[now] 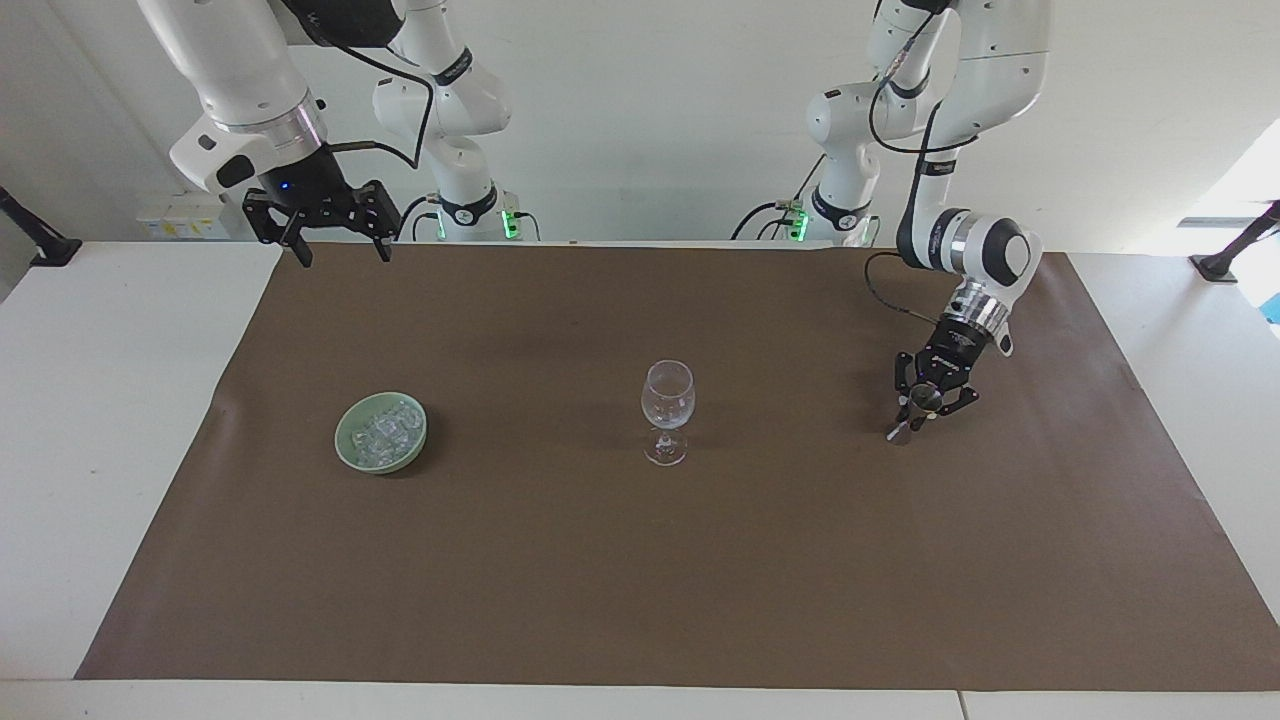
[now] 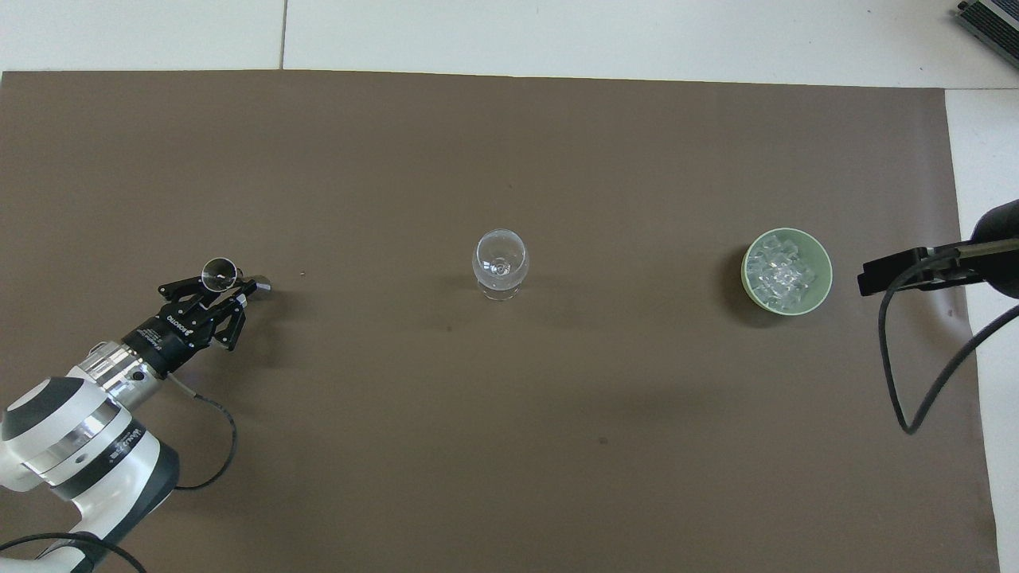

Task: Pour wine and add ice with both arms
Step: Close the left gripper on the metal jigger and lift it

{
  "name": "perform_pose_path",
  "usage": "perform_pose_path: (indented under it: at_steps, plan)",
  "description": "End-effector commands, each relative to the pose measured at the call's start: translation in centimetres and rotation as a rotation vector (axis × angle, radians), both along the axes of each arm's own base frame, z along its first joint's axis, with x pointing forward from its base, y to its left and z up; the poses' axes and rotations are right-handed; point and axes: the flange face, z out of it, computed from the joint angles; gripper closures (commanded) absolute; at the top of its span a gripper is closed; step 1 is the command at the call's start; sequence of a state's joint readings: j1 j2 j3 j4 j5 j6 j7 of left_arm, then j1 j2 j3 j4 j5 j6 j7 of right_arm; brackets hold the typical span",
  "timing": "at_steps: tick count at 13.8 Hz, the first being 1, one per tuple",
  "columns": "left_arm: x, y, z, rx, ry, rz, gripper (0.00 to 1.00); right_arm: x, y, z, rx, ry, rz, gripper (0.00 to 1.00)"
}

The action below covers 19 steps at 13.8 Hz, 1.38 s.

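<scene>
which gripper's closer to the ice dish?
Right. Right gripper hangs raised at the dish's end; left gripper is down at the opposite end, past the wine glass.

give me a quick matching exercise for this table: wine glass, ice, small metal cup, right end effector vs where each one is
Things:
1. wine glass
2. ice
3. small metal cup
4. right end effector

Places:
A. heaped in the pale green dish
B. between the left end effector's closing fingers, on the brown mat
C. raised above the mat's end nearest the dish, waiting
D. standing upright mid-mat, between the dish and the metal cup

Pairs: 1-D, 2-A, 3-B, 4-C
</scene>
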<state>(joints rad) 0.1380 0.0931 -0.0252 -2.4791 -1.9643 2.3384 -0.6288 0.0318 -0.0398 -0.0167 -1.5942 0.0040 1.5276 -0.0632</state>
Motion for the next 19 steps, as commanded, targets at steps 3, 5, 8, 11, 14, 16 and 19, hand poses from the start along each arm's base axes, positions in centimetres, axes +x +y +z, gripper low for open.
perform_pose_path:
  at_steps: [3, 5, 8, 11, 14, 16, 19]
  plan:
    - [0.39, 0.27, -0.36, -0.014, -0.010, 0.014, 0.73, -0.59, -0.23, 0.25, -0.007, 0.005, 0.023, 0.00]
    - [0.52, 0.29, -0.25, -0.017, -0.014, 0.020, 0.73, -0.59, -0.23, 0.25, -0.007, 0.005, 0.023, 0.00]
    - [0.88, 0.10, -0.13, -0.029, -0.020, 0.039, 0.73, -0.61, -0.23, 0.24, -0.007, 0.007, 0.023, 0.00]
    - [0.95, 0.04, -0.07, -0.029, -0.022, 0.039, 0.73, -0.61, -0.23, 0.24, -0.007, 0.007, 0.023, 0.00]
    - [0.95, 0.04, -0.07, -0.028, -0.023, 0.039, 0.74, -0.61, -0.23, 0.24, -0.007, 0.007, 0.023, 0.00]
    - [0.96, -0.11, -0.07, -0.028, -0.023, 0.035, 0.82, -0.61, -0.23, 0.24, -0.007, 0.007, 0.023, 0.00]
    - [0.97, -0.18, -0.07, -0.029, -0.023, 0.035, 0.90, -0.59, -0.23, 0.25, -0.007, 0.005, 0.023, 0.00]
